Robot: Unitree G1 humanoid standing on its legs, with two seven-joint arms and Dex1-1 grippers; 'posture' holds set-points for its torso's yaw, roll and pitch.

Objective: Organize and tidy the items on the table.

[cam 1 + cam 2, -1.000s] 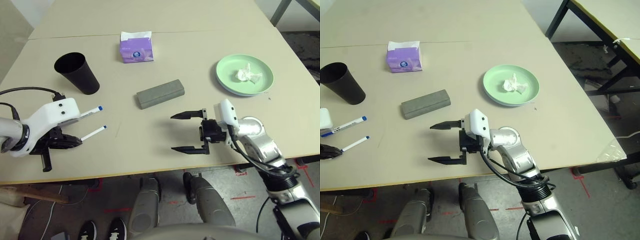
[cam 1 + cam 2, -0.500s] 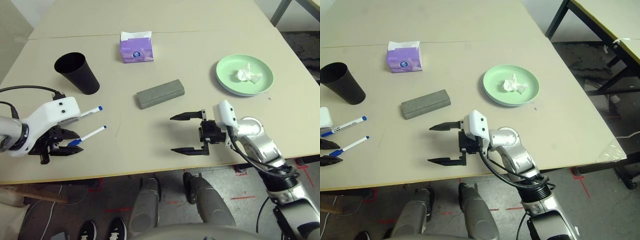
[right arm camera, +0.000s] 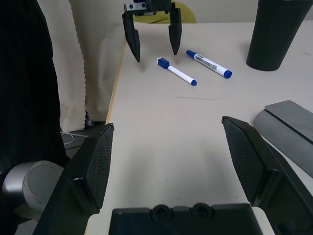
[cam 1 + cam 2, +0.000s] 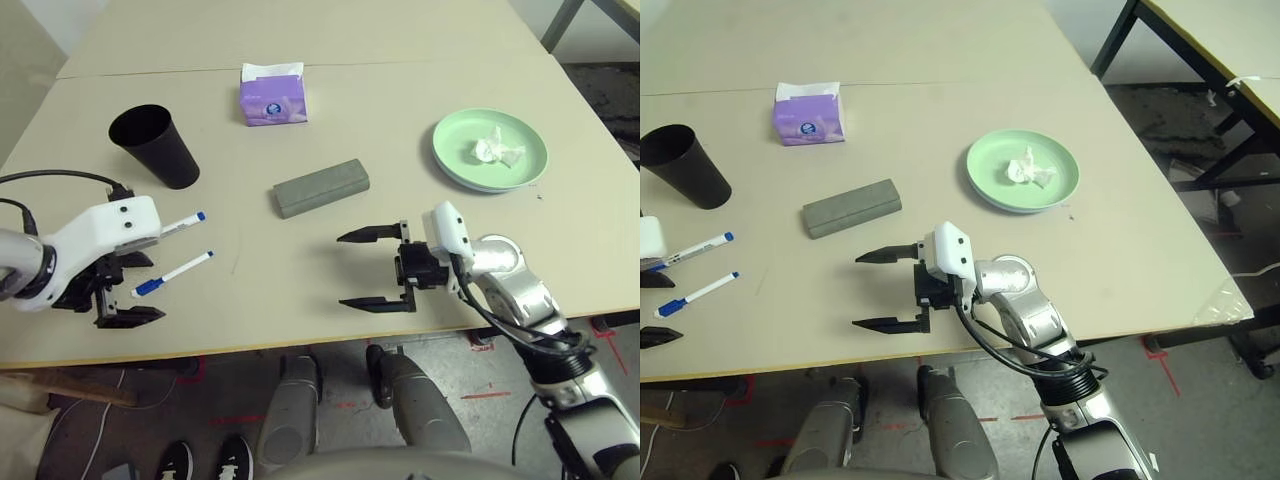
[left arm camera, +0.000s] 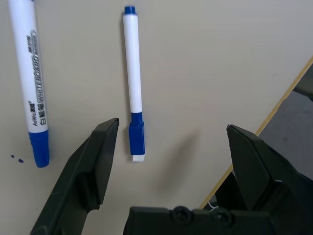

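Progress looks partial, judging by the layout. Nearest you, left gripper [image 4: 118, 297] stands wide and empty at the table's [image 4: 400, 40] front left edge, beside the nearer marker [image 4: 172, 273]; right gripper [image 4: 372, 268] is also wide, empty, near the front edge's middle. Second marker [image 4: 178, 224] lies loose just beyond. You still have the pair to stow, probably in the black cup [image 4: 152, 146]. Grey case [image 4: 322, 187] sits mid-table; tissue [image 4: 496, 150] on the green plate [image 4: 455, 145] toward the right edge; purple tissue box [image 4: 271, 98] farthest.

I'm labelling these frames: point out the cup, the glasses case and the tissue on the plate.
cup [image 4: 162, 153], left eye view, on its black side wall.
glasses case [image 4: 322, 187], left eye view, middle of its grey top.
tissue [image 4: 496, 150], left eye view, centre of the crumpled wad.
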